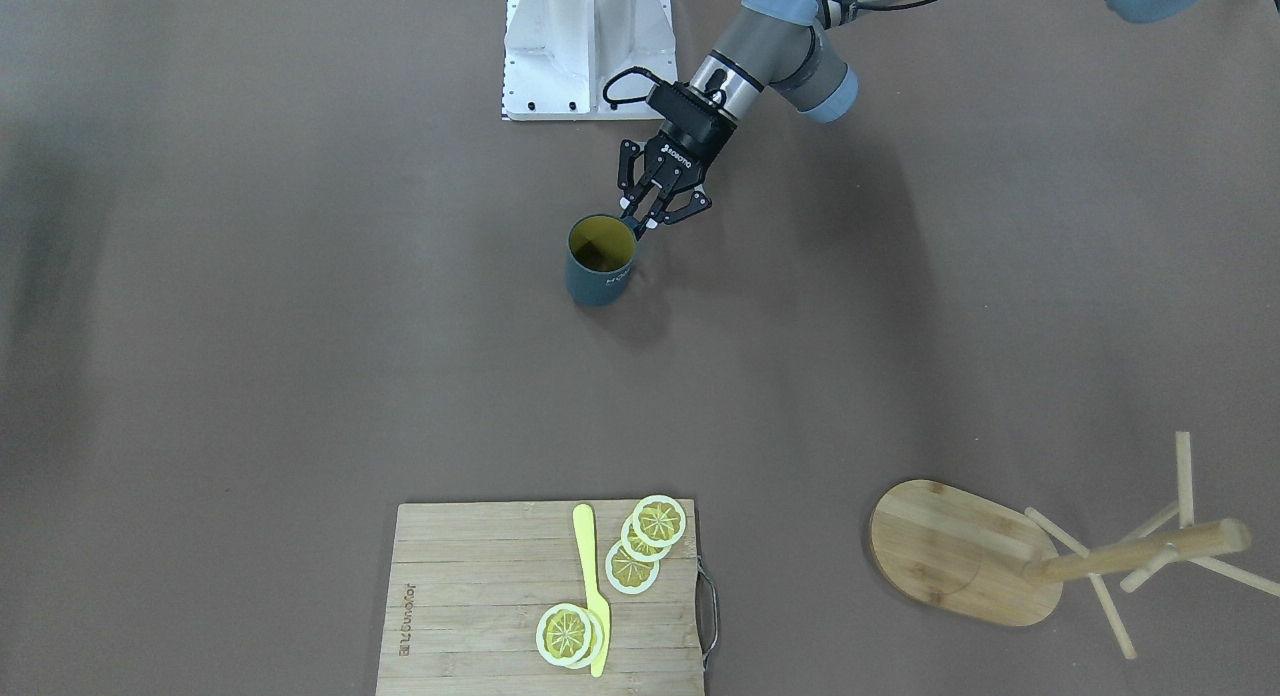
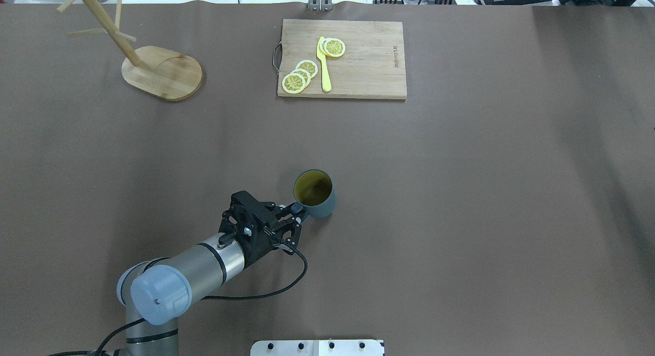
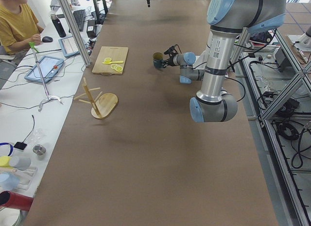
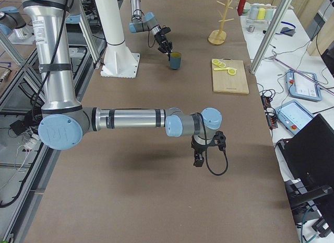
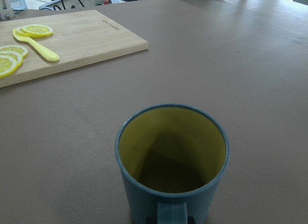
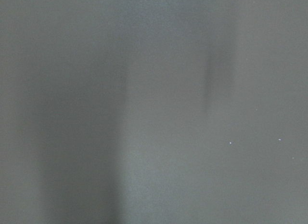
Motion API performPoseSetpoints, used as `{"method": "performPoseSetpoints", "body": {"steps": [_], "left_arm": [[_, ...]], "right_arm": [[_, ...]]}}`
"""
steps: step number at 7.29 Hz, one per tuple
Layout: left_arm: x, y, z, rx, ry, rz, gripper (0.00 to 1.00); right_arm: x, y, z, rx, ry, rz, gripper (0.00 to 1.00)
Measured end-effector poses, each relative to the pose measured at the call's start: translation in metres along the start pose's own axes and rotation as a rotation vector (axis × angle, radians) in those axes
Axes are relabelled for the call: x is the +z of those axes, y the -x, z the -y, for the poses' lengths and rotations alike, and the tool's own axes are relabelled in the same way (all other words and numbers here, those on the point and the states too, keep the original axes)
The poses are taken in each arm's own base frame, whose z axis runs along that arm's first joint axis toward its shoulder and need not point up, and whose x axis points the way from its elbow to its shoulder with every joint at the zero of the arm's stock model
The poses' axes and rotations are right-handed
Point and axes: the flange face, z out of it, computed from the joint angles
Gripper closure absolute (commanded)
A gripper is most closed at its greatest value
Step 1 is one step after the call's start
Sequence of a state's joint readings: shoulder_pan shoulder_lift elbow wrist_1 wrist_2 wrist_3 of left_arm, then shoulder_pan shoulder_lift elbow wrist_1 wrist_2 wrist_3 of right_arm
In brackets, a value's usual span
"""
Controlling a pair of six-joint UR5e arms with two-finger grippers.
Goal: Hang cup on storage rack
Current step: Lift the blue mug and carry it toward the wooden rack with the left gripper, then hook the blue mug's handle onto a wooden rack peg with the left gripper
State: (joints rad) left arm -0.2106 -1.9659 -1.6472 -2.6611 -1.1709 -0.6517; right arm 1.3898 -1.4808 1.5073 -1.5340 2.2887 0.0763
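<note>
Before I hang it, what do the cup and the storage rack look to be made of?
The cup: probably matte plastic or fibre composite, teal outside, yellow inside; the rim shows no glossy glare, so glazed ceramic seems unlikely. The storage rack: pale wood, likely bamboo, matte; strip-like grain lines show on its base.

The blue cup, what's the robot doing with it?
The robot's left gripper looks pinched on the handle of the cup, which stands upright in the middle of the table. The cup is meant to go on the storage rack, which waits far off near a corner, its pegs bare. The right gripper hangs over the table, away from the cup.
</note>
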Motion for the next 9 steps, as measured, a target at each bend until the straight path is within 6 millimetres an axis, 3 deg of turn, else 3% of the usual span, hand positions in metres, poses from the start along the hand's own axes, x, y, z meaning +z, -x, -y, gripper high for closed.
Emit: {"method": "performPoseSetpoints", "body": {"steps": [2, 4, 6, 9], "left_arm": [[-0.004, 0.026, 0.035, -0.073, -0.056, 0.015, 1.0], [-0.007, 0.069, 0.075, -0.301, -0.109, 0.006, 1.0], [-0.017, 0.136, 0.127, -0.65, -0.118, -0.021, 1.0], [-0.038, 0.261, 0.194, -1.016, -0.073, 0.013, 1.0]], "right_arm": [[-0.001, -0.001, 0.0, -0.001, -0.001, -0.006, 0.0], [-0.001, -0.001, 0.0, -0.001, -0.003, -0.012, 0.0], [-0.001, -0.002, -0.001, -0.001, -0.003, -0.017, 0.0], [-0.006, -0.001, -0.004, -0.007, -0.015, -0.04, 0.0]]}}
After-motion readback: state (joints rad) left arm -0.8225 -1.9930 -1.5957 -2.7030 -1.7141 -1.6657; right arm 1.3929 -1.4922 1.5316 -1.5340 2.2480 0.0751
